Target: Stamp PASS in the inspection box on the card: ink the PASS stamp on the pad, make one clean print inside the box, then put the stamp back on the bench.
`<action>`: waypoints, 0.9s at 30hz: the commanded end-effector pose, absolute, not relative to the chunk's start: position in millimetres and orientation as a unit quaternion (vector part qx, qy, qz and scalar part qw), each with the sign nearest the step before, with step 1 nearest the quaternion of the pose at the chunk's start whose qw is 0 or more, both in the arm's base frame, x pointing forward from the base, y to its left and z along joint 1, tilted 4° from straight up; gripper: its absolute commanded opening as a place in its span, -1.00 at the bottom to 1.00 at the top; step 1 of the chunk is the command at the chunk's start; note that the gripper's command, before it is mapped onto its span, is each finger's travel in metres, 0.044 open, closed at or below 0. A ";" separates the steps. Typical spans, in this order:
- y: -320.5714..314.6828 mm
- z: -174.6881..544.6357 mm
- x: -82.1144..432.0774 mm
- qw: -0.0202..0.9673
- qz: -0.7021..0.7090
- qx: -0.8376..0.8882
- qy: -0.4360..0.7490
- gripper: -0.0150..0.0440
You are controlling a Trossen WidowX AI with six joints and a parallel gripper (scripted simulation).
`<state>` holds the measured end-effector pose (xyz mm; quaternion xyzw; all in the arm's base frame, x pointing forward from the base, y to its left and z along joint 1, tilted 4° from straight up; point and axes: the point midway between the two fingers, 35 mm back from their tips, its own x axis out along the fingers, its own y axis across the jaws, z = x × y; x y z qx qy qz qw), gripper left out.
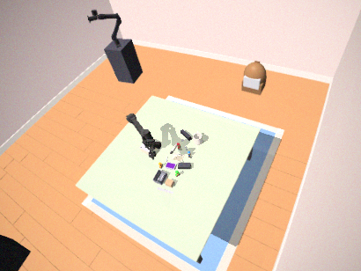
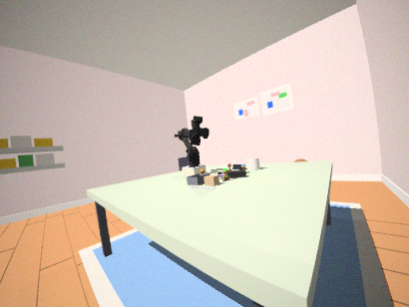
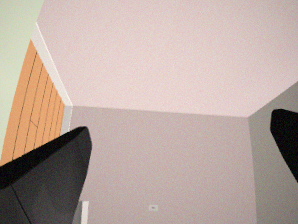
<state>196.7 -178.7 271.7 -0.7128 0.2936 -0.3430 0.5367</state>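
My gripper (image 3: pixel 181 128) is open in the wrist view, its fingers wide apart with nothing between them and only walls beyond. The black arm (image 1: pixel 143 133) (image 2: pixel 195 156) stands over the table; its fingertips are too small to make out in the top and exterior views. A purple pad (image 1: pixel 170 165) lies on the table. Around it are small stamp-like pieces: a red one (image 1: pixel 179 145), a blue one (image 1: pixel 189 153), a green one (image 1: pixel 177 173) and an orange one (image 1: pixel 160 164). Which is the PASS stamp cannot be told. The card and its box cannot be made out clearly.
A dark block (image 1: pixel 184 165) lies right of the purple pad, and another (image 1: pixel 186 135) near the white mug (image 1: pixel 198 138) (image 2: pixel 254 163). A dark box (image 1: pixel 160 177) and a tan block (image 1: pixel 170 183) (image 2: pixel 211 180) stand toward the front. A second arm stands on a pedestal (image 1: pixel 125 62).
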 end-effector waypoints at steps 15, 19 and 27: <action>-198.9 206.5 316.2 0.785 -0.122 -0.436 0.424 0.28; -195.9 176.3 338.0 0.810 -0.082 -0.313 0.488 0.28; -179.8 119.1 360.8 0.779 -0.057 -0.071 0.621 0.28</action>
